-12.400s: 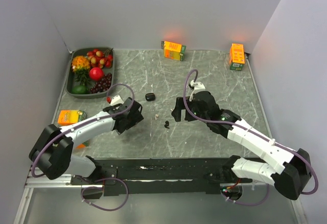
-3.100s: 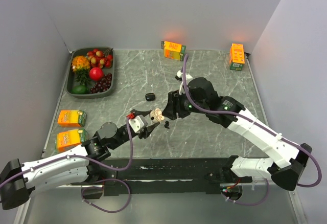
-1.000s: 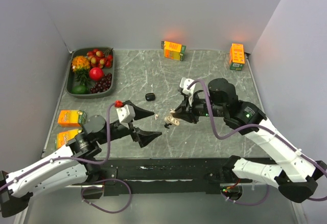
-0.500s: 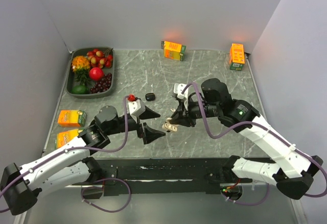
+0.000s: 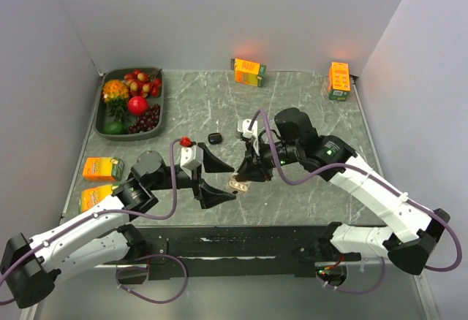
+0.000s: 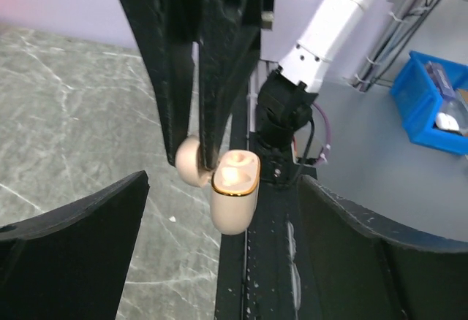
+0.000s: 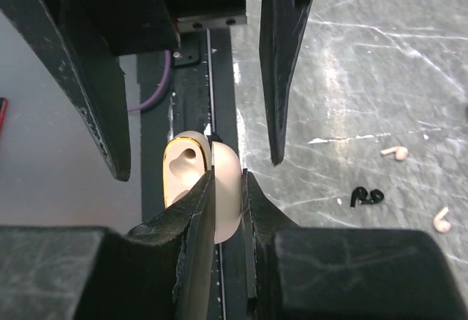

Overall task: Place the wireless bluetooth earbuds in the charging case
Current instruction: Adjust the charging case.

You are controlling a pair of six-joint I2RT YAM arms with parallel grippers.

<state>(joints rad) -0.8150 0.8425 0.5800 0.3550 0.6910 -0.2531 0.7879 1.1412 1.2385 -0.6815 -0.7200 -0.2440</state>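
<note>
Left arm: my white shells, black joints, black base. Purple cable looping along it; red knob atop the white wrist block. Right arm: same white shells and black joints, its own purple cable. My fingers: matte black, broad at the root, tapering to points.

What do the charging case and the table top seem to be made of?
The charging case: likely smooth plastic, cream with a soft sheen and a shiny gold-coloured rim. The table top: grey with white veins, looks like marble or a printed laminate; cannot tell which.
</note>
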